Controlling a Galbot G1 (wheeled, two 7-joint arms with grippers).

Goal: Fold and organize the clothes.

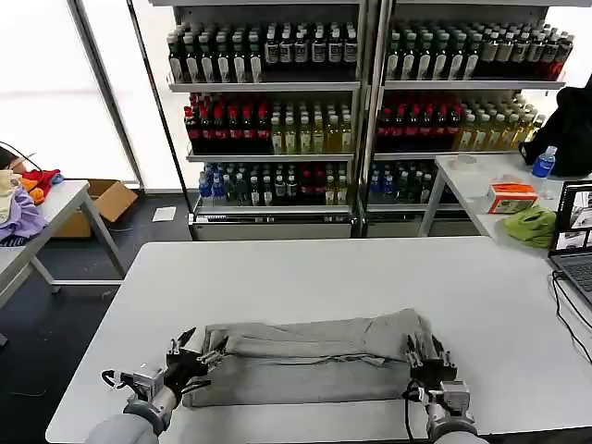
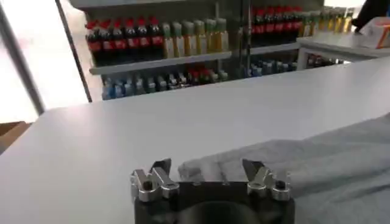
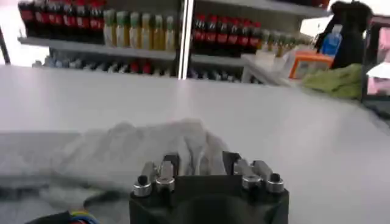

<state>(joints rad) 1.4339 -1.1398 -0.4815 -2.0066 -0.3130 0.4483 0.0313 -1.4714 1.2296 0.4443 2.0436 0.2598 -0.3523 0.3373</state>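
The left claw [image 1: 205, 356] and the right claw [image 1: 424, 356] sit at the two ends of a grey shirt [image 1: 305, 356], near the front edge of the white table [image 1: 305, 268]. Both claws are open, with their tips at the cloth, and hold nothing. The shirt lies in a long strip, folded over once, with its far right end bunched up. This looks like the middle of a fold. Next, the left claw should pinch its end and lay the cloth over flat. Far behind stand shelves of bottles [image 1: 268, 92].

A folded shirt [image 1: 310, 356] lies on the table [image 1: 370, 273], shelves [image 1: 361, 111] behind, laptop [image 1: 575, 236] at right.
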